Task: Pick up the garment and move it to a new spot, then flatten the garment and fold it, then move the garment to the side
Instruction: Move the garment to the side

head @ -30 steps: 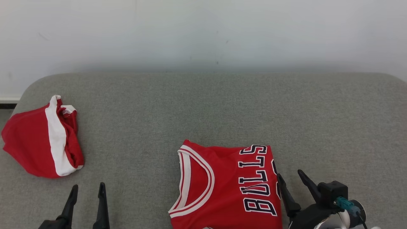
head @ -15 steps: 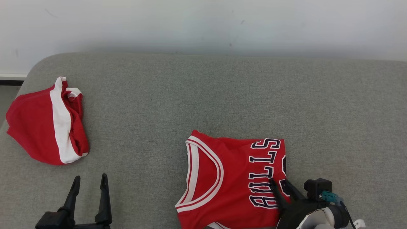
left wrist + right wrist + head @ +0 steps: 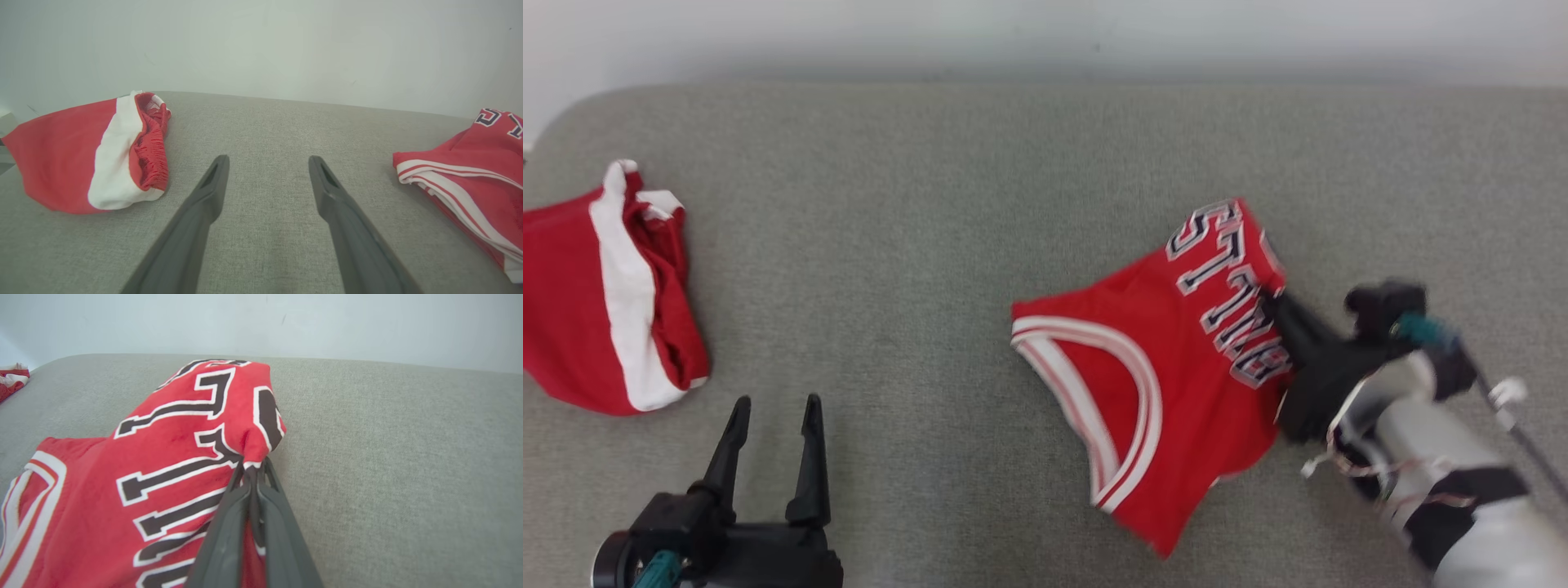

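The garment, a folded red jersey [image 3: 1168, 359] with white trim and dark letters, is at the centre right of the grey cushion. Its lettered edge is raised and the rest hangs tilted. My right gripper [image 3: 1278, 298] is shut on that edge. In the right wrist view the two fingers [image 3: 253, 463] pinch the fabric [image 3: 179, 449] by the letters. My left gripper [image 3: 774, 404] stands open at the lower left, over bare cushion, with nothing between its fingers [image 3: 267, 161]. The jersey's collar end [image 3: 470, 179] lies well to its right.
Crumpled red shorts with a white stripe [image 3: 596, 302] lie at the cushion's left edge, also seen as shorts [image 3: 90, 159] in the left wrist view. The grey cushion [image 3: 931, 204] runs back to a pale wall. Bare fabric stretches between the two garments and behind the jersey.
My right gripper went from open beside the jersey to shut on its lettered edge, then pulled it away, turning it. The head camera shifted. The left gripper stayed open.
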You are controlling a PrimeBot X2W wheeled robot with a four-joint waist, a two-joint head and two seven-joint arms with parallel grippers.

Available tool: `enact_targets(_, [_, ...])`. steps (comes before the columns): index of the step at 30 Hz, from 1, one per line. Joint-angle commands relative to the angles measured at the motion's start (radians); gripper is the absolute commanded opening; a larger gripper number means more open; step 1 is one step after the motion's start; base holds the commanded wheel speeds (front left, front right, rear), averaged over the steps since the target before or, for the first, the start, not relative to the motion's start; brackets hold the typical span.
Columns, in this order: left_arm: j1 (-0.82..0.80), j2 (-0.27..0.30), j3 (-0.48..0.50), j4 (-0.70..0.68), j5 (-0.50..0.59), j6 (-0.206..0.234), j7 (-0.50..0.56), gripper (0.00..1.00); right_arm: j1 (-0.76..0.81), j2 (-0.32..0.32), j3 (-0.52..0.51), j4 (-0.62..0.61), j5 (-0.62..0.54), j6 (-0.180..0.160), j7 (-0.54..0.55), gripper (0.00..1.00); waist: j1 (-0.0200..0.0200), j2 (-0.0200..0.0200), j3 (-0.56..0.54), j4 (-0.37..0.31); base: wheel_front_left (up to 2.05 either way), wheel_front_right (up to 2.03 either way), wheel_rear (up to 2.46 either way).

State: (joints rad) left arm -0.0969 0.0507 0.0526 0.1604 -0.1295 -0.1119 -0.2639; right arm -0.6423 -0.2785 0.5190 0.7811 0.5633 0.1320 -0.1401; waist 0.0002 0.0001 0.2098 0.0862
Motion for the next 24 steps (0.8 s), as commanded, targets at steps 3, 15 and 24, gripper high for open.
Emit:
enact_targets(3, [-0.039,0.000,-0.015,-0.010,-0.002,-0.002,0.000,1.00,-0.084,-0.066,0.029,-0.012,0.017,-0.003,0.018,0.00,-0.0002,-0.0001,0.092,-0.027,0.00,0.00,0.00])
enact_targets(15, [-0.151,0.015,-0.025,-0.138,0.039,-0.012,0.000,1.00,-0.353,-0.397,0.134,-0.104,0.067,-0.003,0.106,0.00,-0.0002,-0.0001,0.336,-0.151,0.00,0.00,0.00])
enact_targets(24, [-0.165,0.048,-0.034,-0.242,0.066,-0.016,0.000,1.00,-0.462,-0.564,0.126,-0.096,0.109,-0.003,0.145,0.00,-0.0002,-0.0001,0.401,-0.217,0.00,0.00,0.00])
